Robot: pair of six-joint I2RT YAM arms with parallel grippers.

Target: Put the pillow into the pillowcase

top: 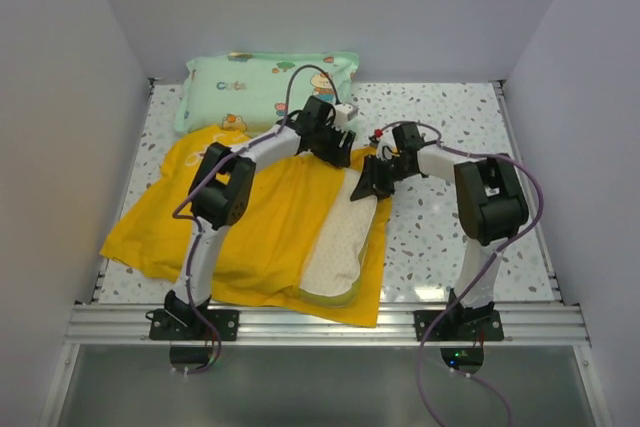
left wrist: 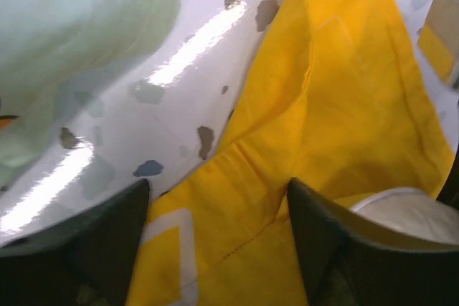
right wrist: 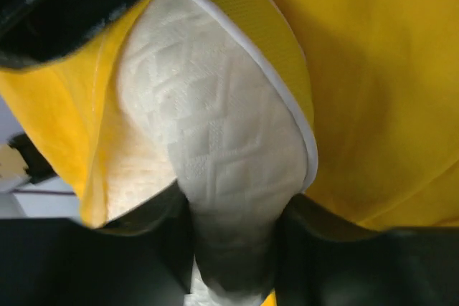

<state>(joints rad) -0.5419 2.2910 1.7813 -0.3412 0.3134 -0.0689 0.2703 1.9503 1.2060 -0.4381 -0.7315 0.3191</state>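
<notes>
The yellow pillowcase (top: 250,237) lies spread flat on the table. The cream textured pillow (top: 340,247) rests along its right side, partly wrapped by yellow fabric. My right gripper (top: 372,185) is at the pillow's far end. In the right wrist view the pillow (right wrist: 215,127) narrows down between the two fingers of my right gripper (right wrist: 233,249), which press on it from both sides, with pillowcase (right wrist: 373,69) fabric around it. My left gripper (top: 338,152) hovers open over the far edge of the pillowcase (left wrist: 287,141). Its fingers (left wrist: 323,234) stand wide apart with only fabric lying beneath them.
A mint-green cartoon-print pillow (top: 265,87) lies against the back wall, just beyond the pillowcase, and shows in the left wrist view as the mint pillow (left wrist: 72,34). Speckled tabletop (top: 450,237) shows to the right of the pillow. White walls close in on three sides.
</notes>
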